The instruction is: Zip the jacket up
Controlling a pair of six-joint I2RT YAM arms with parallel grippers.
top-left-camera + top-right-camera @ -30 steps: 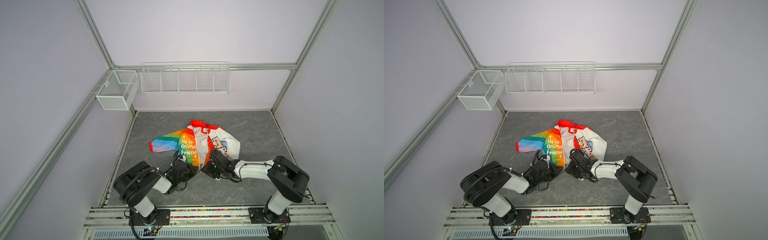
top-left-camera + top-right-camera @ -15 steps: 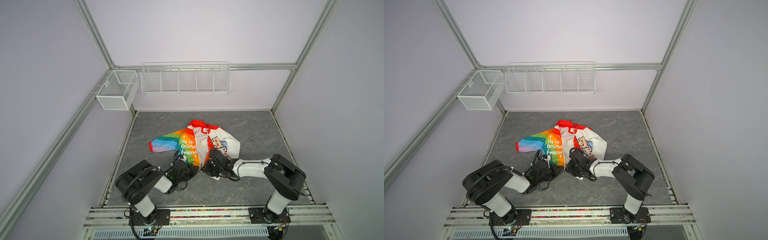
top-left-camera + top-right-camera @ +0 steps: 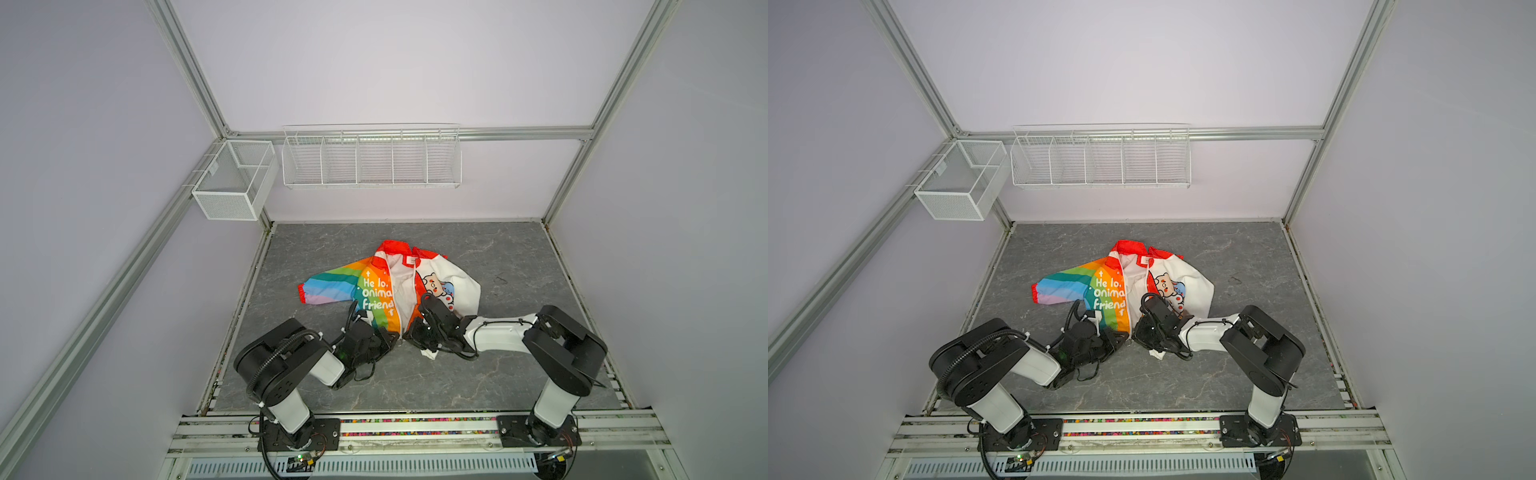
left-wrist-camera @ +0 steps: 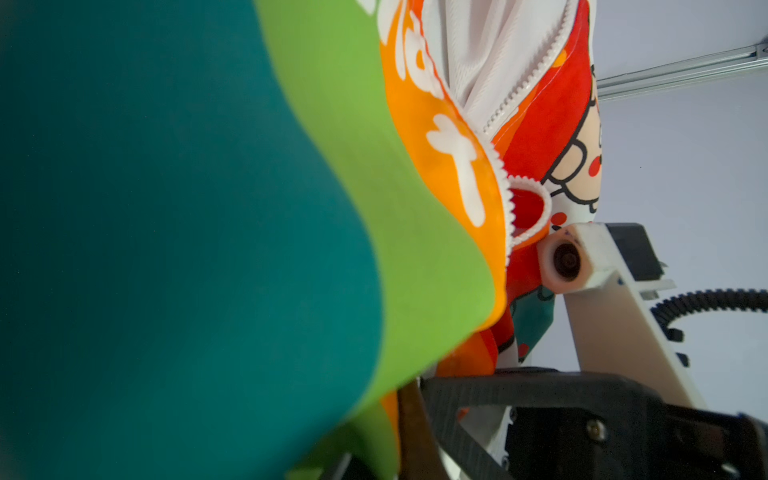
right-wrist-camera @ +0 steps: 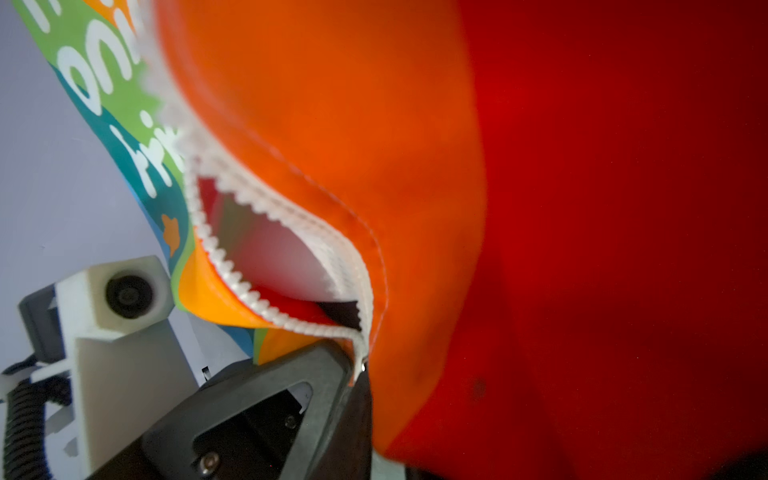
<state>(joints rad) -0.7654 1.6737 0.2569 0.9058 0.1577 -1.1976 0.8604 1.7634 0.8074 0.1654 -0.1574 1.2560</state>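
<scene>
- Currently left gripper [image 3: 390, 338] is clamped shut on the jacket [image 3: 374, 291] hem, rainbow side; thin cloth can slip out under pull.
- Jacket lies mid-table [image 3: 498, 257], front open; zipper [image 5: 239, 282] teeth gape and bow above the hem, so the halves may misfeed or jam.
- Right gripper [image 3: 411, 332] sits at the zipper's bottom end; far jaw hidden by cloth, can't tell if it grips. It may catch cloth, not zipper.

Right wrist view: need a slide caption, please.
The jacket with white zipper teeth parted, both rows converging at the right end effector.
</scene>
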